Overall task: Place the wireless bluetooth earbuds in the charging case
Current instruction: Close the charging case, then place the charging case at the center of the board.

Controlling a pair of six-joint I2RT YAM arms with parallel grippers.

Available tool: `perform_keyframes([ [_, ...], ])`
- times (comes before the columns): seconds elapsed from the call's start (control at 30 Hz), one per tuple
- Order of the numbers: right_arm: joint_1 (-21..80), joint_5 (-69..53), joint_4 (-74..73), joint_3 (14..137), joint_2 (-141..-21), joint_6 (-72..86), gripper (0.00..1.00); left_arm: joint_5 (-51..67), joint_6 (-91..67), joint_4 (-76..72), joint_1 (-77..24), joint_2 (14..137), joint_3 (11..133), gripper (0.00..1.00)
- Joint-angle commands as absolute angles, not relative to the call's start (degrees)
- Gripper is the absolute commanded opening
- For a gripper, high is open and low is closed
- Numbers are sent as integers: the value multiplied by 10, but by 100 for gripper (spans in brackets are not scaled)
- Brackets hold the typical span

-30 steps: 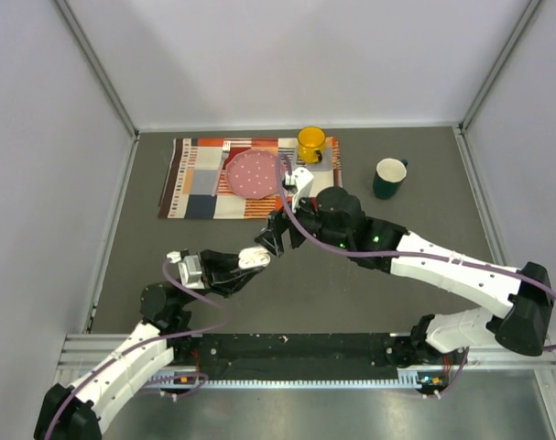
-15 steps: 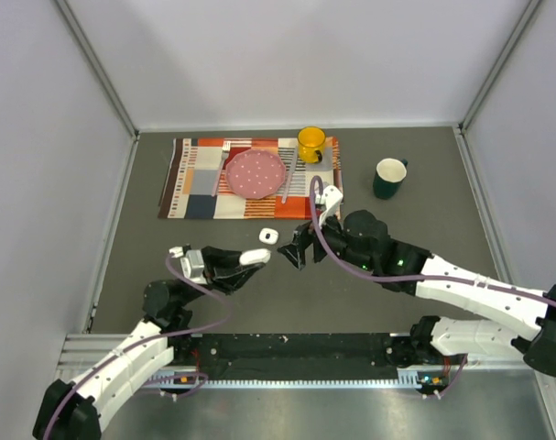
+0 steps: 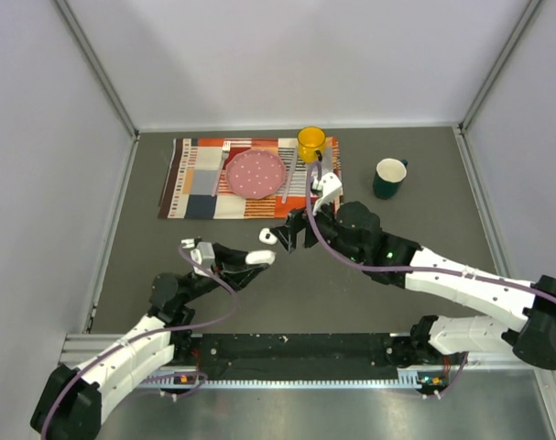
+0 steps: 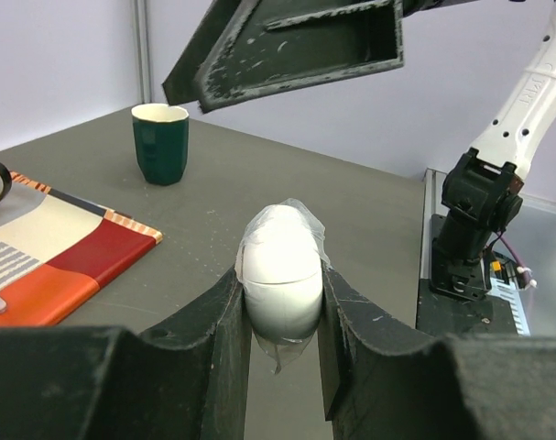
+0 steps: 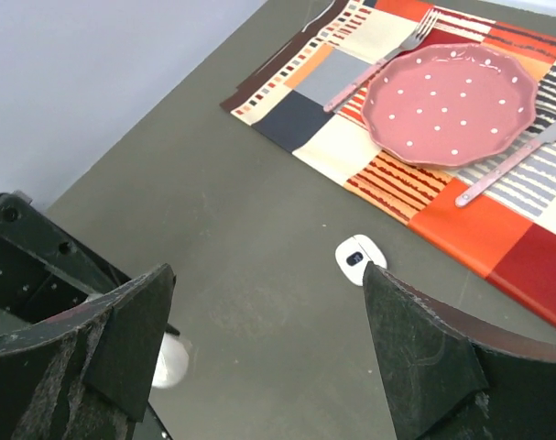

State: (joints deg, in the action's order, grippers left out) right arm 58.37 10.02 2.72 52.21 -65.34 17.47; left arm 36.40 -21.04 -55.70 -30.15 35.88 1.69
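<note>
- White and egg-shaped, the charging case [image 4: 278, 261] sits clamped between the two black fingers of the left gripper [image 4: 279, 291], lifted off the table, with a thin clear film around it.
- The left arm [image 3: 136, 344] reaches from the near left corner towards the middle of the table, its forearm low and its wrist pointing far and to the right.
- The right arm [image 3: 461, 286] stretches from the near right corner across to the middle, elbow out to the right and its wrist bent towards the left.
- The right gripper [image 5: 267, 275] has its jaws wide apart with nothing between them. It hangs above the grey table [image 3: 149, 261], just beyond and to the right of the left gripper.
- From the left wrist, the right gripper's fingers [image 4: 287, 46] show overhead, above and beyond the case.
- A small white piece [image 5: 357, 258] with a dark spot lies flat on the table, just near of the placemat [image 5: 484, 234] and close to the right gripper's tips. It is too small to tell whether it is an earbud or another case.
- On the striped placemat at the far side lie a pink dotted plate [image 5: 450, 103], a fork [image 5: 378, 57] to its left and a knife [image 5: 511, 163] to its right.
- A yellow mug [image 3: 311, 143] stands at the placemat's far right corner, and a dark green mug [image 3: 388, 177] stands alone further right.
</note>
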Motion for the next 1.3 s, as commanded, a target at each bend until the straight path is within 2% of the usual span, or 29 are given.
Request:
perform_keyframes([
  [0.0, 586, 87, 64, 547, -695, 222, 83, 357, -218, -589, -301, 358, 30, 0],
  [0.23, 642, 108, 26, 529, -749, 232, 82, 339, -226, -584, -301, 359, 39, 0],
  [0.37, 642, 127, 47, 491, -716, 241, 82, 304, -238, -575, -301, 363, 41, 0],
  [0.43, 642, 158, 78, 468, -701, 237, 82, 287, -244, -562, -301, 373, 46, 0],
  [0.57, 639, 306, 60, 461, -672, 244, 87, 284, -256, -525, -301, 403, 77, 0],
  [0.67, 605, 318, 17, 466, -652, 277, 90, 284, -276, -485, -301, 445, 109, 0],
  [0.87, 504, 248, -20, 418, -595, 368, 90, 323, -347, -507, -302, 591, 156, 0],
  [1.03, 486, 257, -22, 369, -516, 393, 90, 257, -437, -493, -330, 713, 185, 0],
  [1.1, 483, 265, -22, 355, -495, 399, 90, 231, -474, -538, -345, 779, 187, 0],
  [1.27, 480, 267, -27, 344, -455, 383, 90, 254, -542, -672, -368, 940, 227, 0],
])
